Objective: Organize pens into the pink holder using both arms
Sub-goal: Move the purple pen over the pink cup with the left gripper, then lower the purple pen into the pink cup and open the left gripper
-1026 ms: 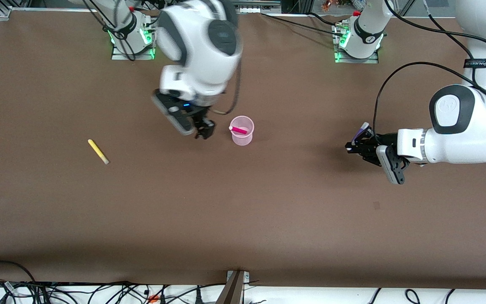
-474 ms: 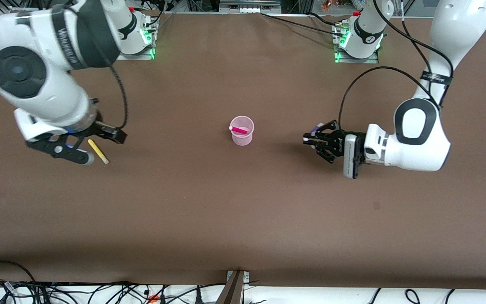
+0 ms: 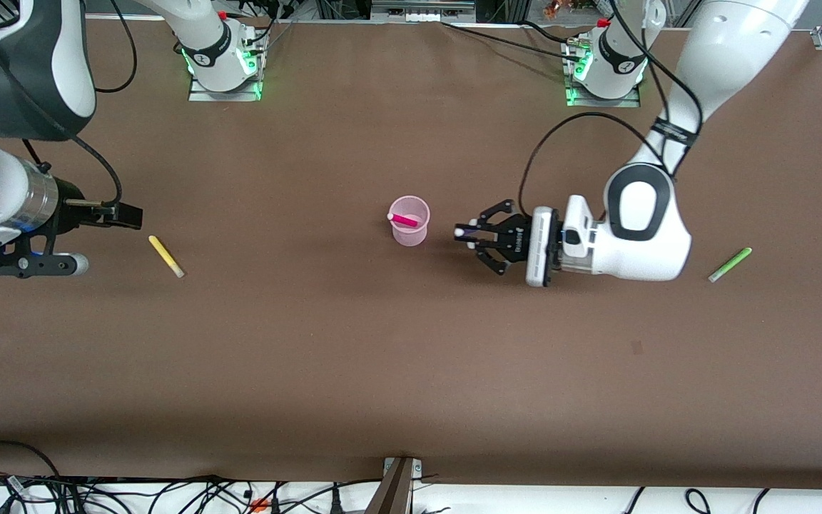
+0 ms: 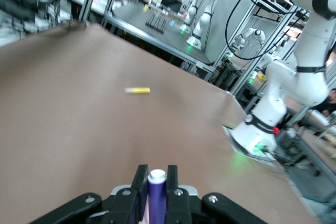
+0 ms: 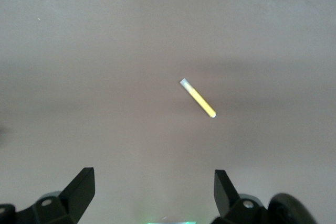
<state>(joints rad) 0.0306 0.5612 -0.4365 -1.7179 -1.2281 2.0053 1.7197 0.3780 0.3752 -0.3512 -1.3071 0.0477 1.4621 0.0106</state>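
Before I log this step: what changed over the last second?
The right gripper swung away from the cup toward the yellow pen, fingers open. The left gripper, clamping the purple pen, travelled in beside the cup. Cup, pink pen inside and yellow pen stayed put.

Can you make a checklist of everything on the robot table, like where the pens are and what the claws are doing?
Surface: brown table, flat.
Job's things: pink holder upright mid-table, magenta pen inside it. Yellow pen lying flat toward the right arm's end. Green pen lying flat toward the left arm's end. Purple pen held in the left claw.
Clutter: nothing seen.
Grippers: left claw shut on the purple pen, beside the holder. Right claw open, near the yellow pen.
Cables: black cables bundled along the table's near edge; more run along both arms.
Surroundings: metal frames and other robots, seen in the left wrist view.
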